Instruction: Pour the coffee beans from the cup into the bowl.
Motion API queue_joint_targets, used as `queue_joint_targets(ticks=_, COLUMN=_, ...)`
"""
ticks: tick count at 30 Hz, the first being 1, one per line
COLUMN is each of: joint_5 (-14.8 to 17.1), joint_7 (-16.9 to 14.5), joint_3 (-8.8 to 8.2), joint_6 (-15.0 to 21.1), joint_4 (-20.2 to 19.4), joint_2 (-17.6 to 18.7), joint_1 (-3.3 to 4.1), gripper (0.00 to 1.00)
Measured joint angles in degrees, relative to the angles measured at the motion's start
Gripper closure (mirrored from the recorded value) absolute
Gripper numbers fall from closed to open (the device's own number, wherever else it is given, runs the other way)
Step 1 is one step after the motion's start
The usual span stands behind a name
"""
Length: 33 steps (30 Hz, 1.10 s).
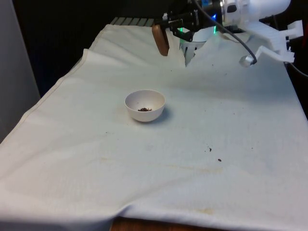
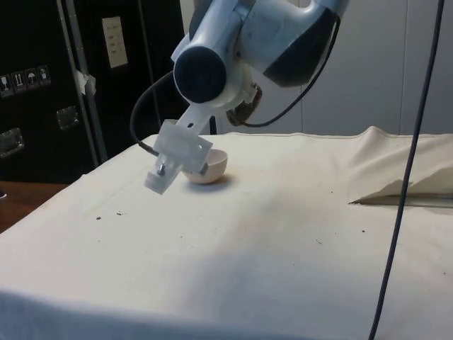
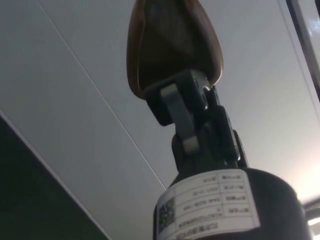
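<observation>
A white bowl [image 1: 145,105] sits mid-table with a few dark coffee beans [image 1: 145,109] at its bottom. High above the table's far end, my gripper [image 1: 165,22] is shut on the rim of a brown cup [image 1: 160,39], which is tipped well over. The cup hangs beyond the bowl, not over it. In the wrist view the fingers [image 3: 176,107] pinch the cup [image 3: 172,45] by its edge, seen against a pale ceiling. From the side, the bowl [image 2: 212,168] is partly hidden behind the arm, and a bit of the cup [image 2: 245,112] shows above it.
Two stray beans [image 1: 214,155] lie on the white cloth [image 1: 96,159] toward the front view's right. The cloth is rucked into a raised fold [image 1: 192,55] beyond the gripper. A cable [image 2: 403,184] hangs down at the side view's right.
</observation>
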Motion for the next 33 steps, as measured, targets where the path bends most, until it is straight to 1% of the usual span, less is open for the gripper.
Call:
queue_joint_targets(ticks=12, joint_5=2.6, joint_7=1.5, joint_3=-0.17, joint_6=2.6, joint_4=0.0, joint_2=0.0, joint_1=-0.34, gripper=1.0)
queue_joint_targets(ticks=19, joint_5=4.6, joint_7=2.8, joint_3=-0.8, joint_6=5.1, joint_4=0.0, joint_2=0.0, joint_1=-0.34, gripper=1.0)
queue_joint_targets(ticks=26, joint_5=5.6, joint_7=3.6, joint_3=-1.09, joint_6=6.5, joint_4=0.0, joint_2=0.0, joint_1=-0.46, gripper=1.0)
queue_joint_targets(ticks=27, joint_5=6.1, joint_7=4.0, joint_3=-1.26, joint_6=7.2, joint_4=0.0, joint_2=0.0, joint_1=-0.46, gripper=1.0)
queue_joint_targets(ticks=33, joint_5=6.9, joint_7=4.8, joint_3=-1.66, joint_6=8.7, joint_4=0.0, joint_2=0.0, joint_1=-0.52, gripper=1.0)
